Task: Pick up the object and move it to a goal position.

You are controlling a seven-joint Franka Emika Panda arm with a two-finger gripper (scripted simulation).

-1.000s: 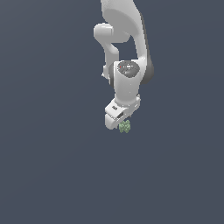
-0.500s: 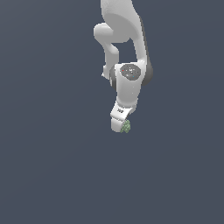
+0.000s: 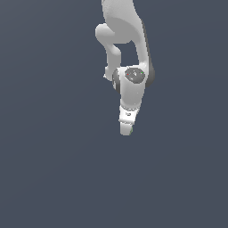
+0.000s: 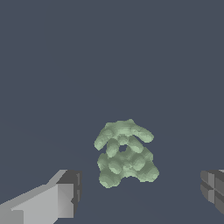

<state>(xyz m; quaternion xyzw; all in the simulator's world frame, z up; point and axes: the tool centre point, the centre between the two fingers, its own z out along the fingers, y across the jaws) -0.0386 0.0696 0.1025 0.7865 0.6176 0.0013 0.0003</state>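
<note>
From the wrist view I see my two fingers (image 4: pixel 48 201) spread wide, one on each side with a broad gap between them, and neither touches anything. The gripper (image 4: pixel 140 192) is open. Both fingers are cut off by the frame edge, so I only get their tips; the second one shows as a dark ribbed pad and little more.

The object (image 4: pixel 124 151) sits beyond the tips, roughly level with the gap but farther out — a lumpy pale-green cluster, clear of both fingers, with bare surface (image 4: pixel 109 52) all round it. Nothing crowds it on any side.

In the exterior view the arm (image 3: pixel 127 49) comes down from the upper middle of the frame, and the gripper (image 3: pixel 126 129) points downward just below frame centre. Here the fingers merge into one white shape, so I cannot read their spread from this angle. The object (image 3: pixel 132 131) shows only as a tiny green speck at the gripper's tip; its shape is too small to make out, and I cannot tell from here whether it touches. The flat dark surface (image 3: pixel 53 178) fills the rest of the frame — open room everywhere.
</note>
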